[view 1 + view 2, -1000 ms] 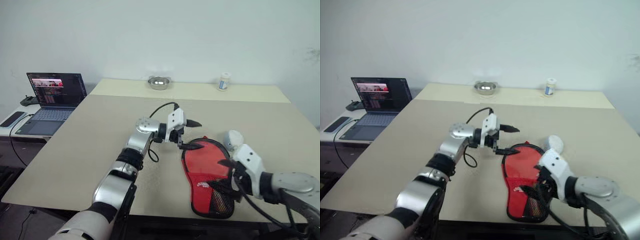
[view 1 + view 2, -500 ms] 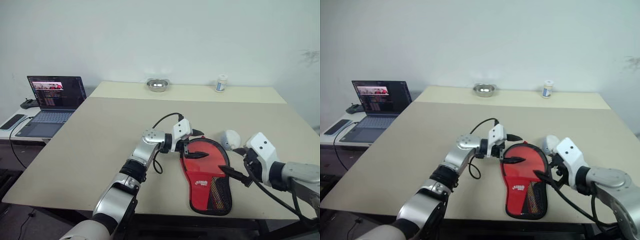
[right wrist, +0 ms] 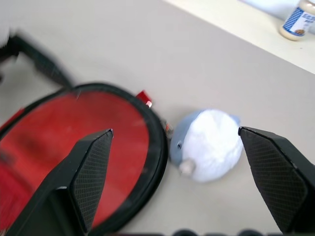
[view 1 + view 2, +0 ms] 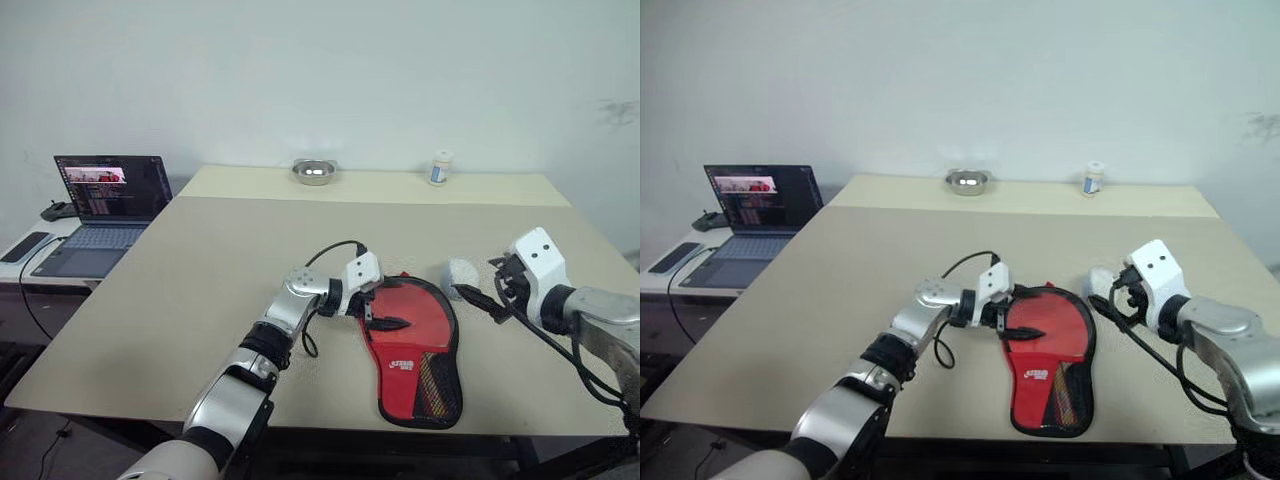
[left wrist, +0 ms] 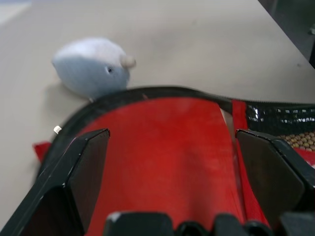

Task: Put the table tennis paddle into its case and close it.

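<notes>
The red case (image 4: 412, 345) lies flat near the table's (image 4: 200, 260) front edge, the left gripper (image 4: 383, 310) spread wide and empty over its rounded end (a pale plush toy (image 4: 462, 275) beside it), the right gripper (image 4: 482, 283) open, holding nothing.

We see even, diffuse indoor light across the beige surface (image 4: 200, 260), bright without harsh glare. Shadows are soft: a faint one lies just beside the case (image 4: 412, 345), under the left tool (image 4: 385, 308). The small metal bowl (image 4: 314, 171) well beyond the case catches a pale highlight, and the laptop (image 4: 100, 205) screen glows off to the case's left. In the left wrist view, the tool's near fingers (image 5: 81, 172) are out of focus, and the red fabric is smooth and soft-edged. In the right wrist view, the case's far rim smears with motion blur, while the white plush toy (image 3: 209, 143) beside it reads slightly soft.
</notes>
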